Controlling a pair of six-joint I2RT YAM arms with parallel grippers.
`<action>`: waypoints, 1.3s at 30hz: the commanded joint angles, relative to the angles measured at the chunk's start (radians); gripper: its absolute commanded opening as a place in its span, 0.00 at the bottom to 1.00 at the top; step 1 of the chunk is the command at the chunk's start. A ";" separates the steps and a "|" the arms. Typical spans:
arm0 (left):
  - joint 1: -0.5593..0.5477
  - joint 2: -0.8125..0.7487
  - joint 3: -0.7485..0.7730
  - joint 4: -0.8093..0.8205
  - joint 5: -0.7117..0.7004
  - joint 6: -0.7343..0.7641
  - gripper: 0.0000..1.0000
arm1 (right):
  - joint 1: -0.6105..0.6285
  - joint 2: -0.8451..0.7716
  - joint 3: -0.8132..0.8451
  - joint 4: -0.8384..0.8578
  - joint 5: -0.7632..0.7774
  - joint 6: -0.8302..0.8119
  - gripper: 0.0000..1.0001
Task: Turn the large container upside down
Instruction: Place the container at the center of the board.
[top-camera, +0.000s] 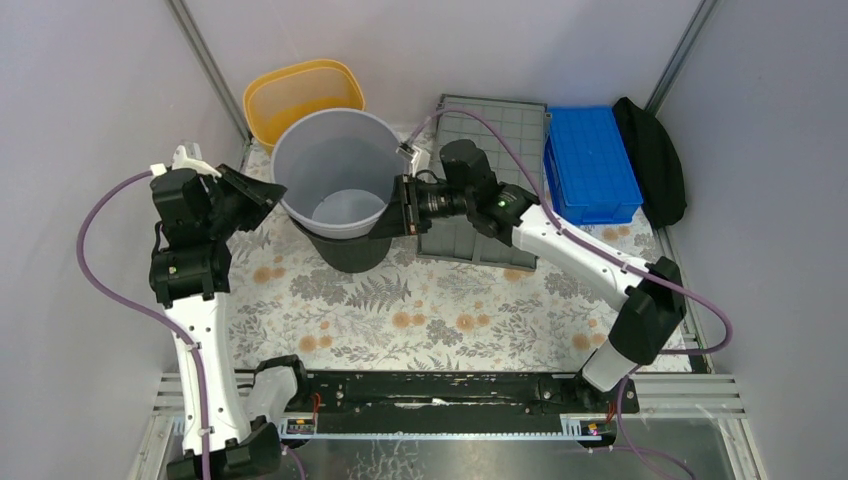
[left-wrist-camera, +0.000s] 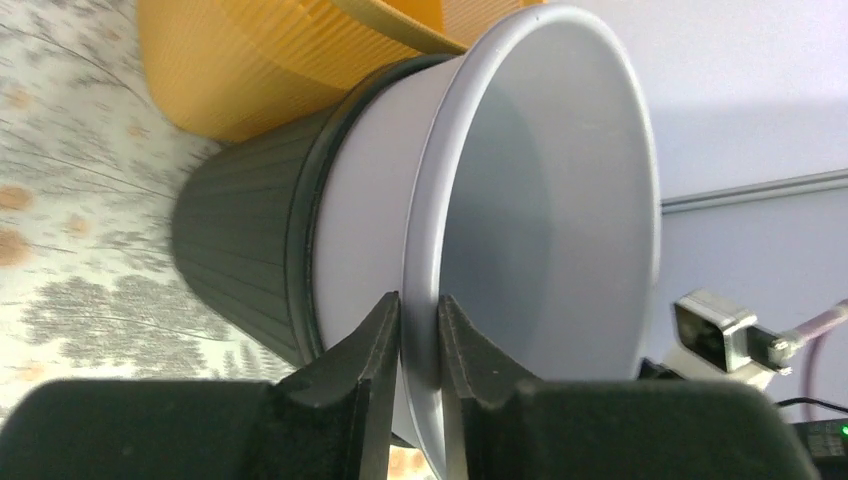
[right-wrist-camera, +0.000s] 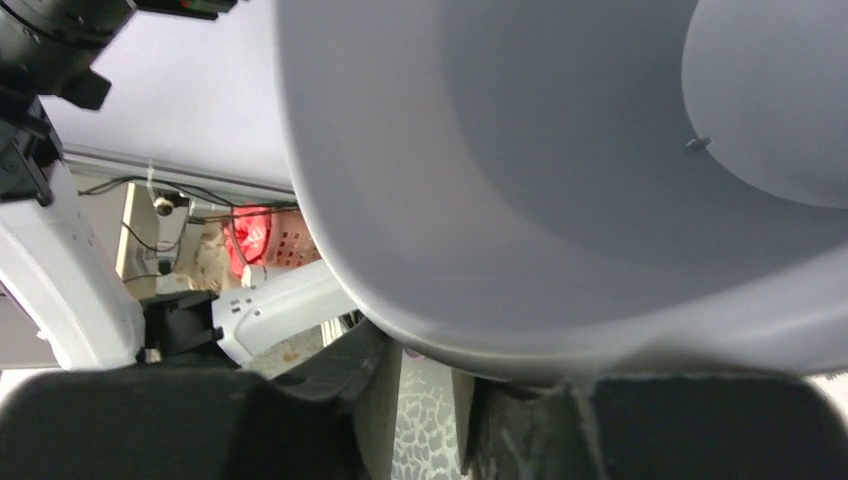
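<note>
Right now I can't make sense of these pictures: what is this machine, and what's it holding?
Those are two robot arms, the left arm and the right arm, each ending in a two-finger gripper. One picture looks down from above; the others come from cameras on the wrists. On the flowered cloth sit a light-grey bucket nested in a dark ribbed bin, a yellow tub, a large grey crate showing its gridded side, and a blue tray. The left gripper pinches the bucket's rim; the right gripper is at the opposite rim, its grip unclear.

Lab cell: plain panel walls (top-camera: 90, 90)
</note>
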 joint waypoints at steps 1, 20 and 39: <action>-0.030 -0.019 -0.016 0.062 0.147 0.071 0.31 | 0.021 -0.086 -0.052 0.029 0.007 -0.047 0.36; -0.050 -0.056 -0.089 0.086 0.143 0.160 1.00 | 0.025 -0.238 -0.021 -0.325 0.034 -0.320 1.00; -0.115 -0.035 0.088 0.054 0.159 0.191 1.00 | 0.023 -0.202 0.183 -0.419 0.053 -0.387 0.99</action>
